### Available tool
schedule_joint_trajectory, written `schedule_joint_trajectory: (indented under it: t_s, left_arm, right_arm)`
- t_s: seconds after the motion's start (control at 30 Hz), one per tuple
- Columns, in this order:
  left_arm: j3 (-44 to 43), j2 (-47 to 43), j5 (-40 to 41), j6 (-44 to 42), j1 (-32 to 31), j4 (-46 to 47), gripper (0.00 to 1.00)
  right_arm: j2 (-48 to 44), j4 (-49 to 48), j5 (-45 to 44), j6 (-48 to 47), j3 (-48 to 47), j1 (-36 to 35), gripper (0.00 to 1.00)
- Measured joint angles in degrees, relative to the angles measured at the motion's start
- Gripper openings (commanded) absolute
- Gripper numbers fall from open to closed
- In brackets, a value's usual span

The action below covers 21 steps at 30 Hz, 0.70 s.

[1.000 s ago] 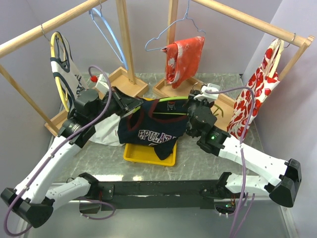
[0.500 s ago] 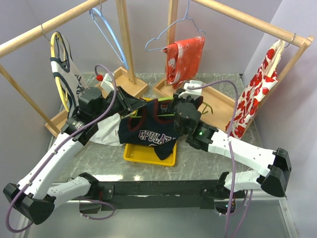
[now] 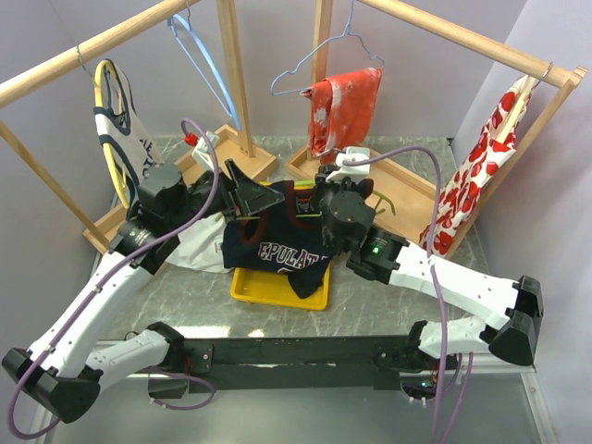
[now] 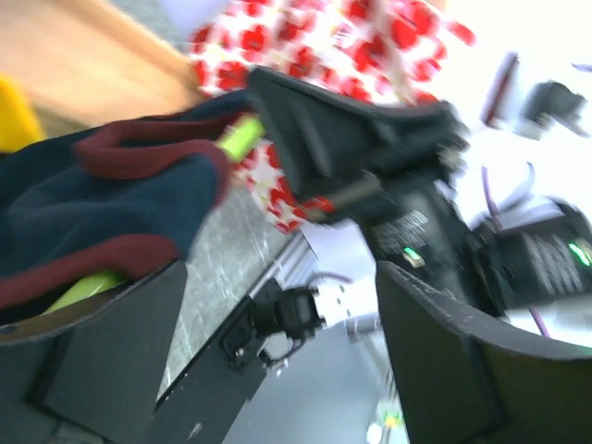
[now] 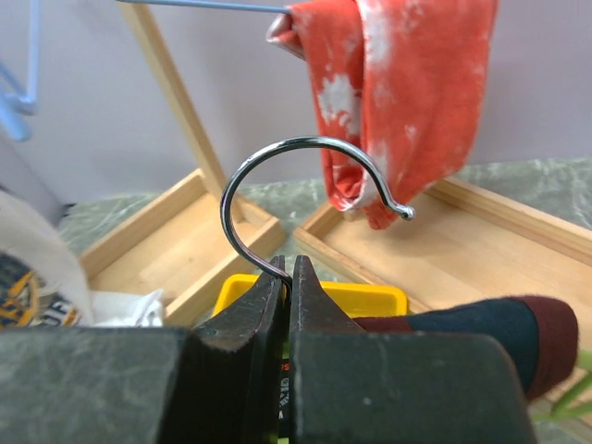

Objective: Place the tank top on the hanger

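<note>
Tank top [image 3: 277, 245] hangs between both hands, strap on hanger [image 4: 239, 137] just beside the spread left hand [image 4: 282, 277]. Right hand [image 5: 289, 277] pinches hanger under its hook. Hold it level and seat the strap fully.

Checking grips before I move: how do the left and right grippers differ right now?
The left gripper is wide open; the right gripper is shut. The left gripper clamps nothing, the tank top only bunched beside one finger; the right gripper pinches the hanger at its metal hook. Both meet at the tank top.
</note>
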<state>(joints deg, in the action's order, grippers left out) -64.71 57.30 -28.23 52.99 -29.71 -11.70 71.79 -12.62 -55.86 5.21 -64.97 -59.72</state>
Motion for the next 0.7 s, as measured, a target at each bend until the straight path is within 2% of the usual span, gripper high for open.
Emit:
schedule_joint_trajectory:
  t_s: [0.13, 0.2, 0.37, 0.47, 0.7]
  left_arm:
    - [-3.1, -1.3, -7.2, -2.9, -0.1, 2.3, 0.99]
    - [-4.6, -2.2, -11.4, -3.9, -0.1, 4.8, 0.99]
    - [-7.1, -6.1, -16.9, -4.9, -0.2, 11.6, 0.99]
    - [-8.5, -9.9, -13.3, -7.0, -0.2, 12.9, 0.97]
    - [-14.3, -17.7, 1.3, -12.2, -0.2, 12.5, 0.90]
  right_arm:
    - [-2.7, 1.6, 2.8, 0.0, -0.1, -0.2, 0.00]
    - [-4.4, 3.1, 4.1, -0.2, -1.3, -0.2, 0.00]
    - [-5.1, 8.3, 7.9, -0.6, -11.0, -0.2, 0.00]
    - [-3.0, 13.3, 10.1, -2.6, -21.9, -0.2, 0.00]
    - [5.4, 22.8, 18.1, -8.8, -54.0, -0.2, 0.00]
